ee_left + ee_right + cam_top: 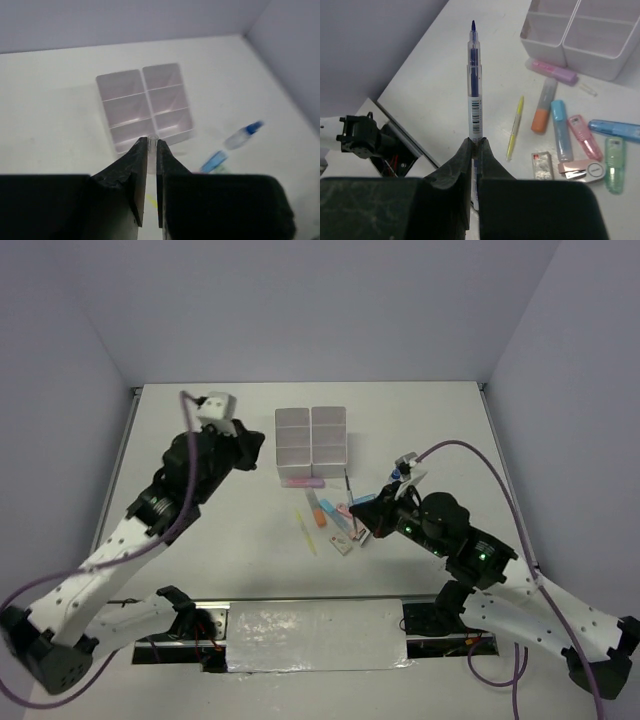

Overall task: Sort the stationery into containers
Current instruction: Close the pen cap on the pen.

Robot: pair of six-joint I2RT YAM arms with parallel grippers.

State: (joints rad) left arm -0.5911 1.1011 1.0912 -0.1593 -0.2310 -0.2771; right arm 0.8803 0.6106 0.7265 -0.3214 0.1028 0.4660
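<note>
The white six-compartment container (311, 435) stands at the table's middle back and also shows in the left wrist view (145, 105). My left gripper (152, 141) is shut on a small clear tube (152, 146), held above the table; in the top view the gripper (255, 452) is left of the container. My right gripper (477, 142) is shut on a clear-barrelled blue pen (474, 90) that sticks straight out past the fingertips. In the top view it (362, 523) hovers at the right of the loose stationery (325, 512).
On the table in front of the container lie a pink-purple marker (552, 71), an orange marker (544, 112), a blue marker (559, 129), a pink piece (584, 136), a green piece (614, 157), a thin yellow pen (515, 127) and a blue-capped clear bottle (243, 135).
</note>
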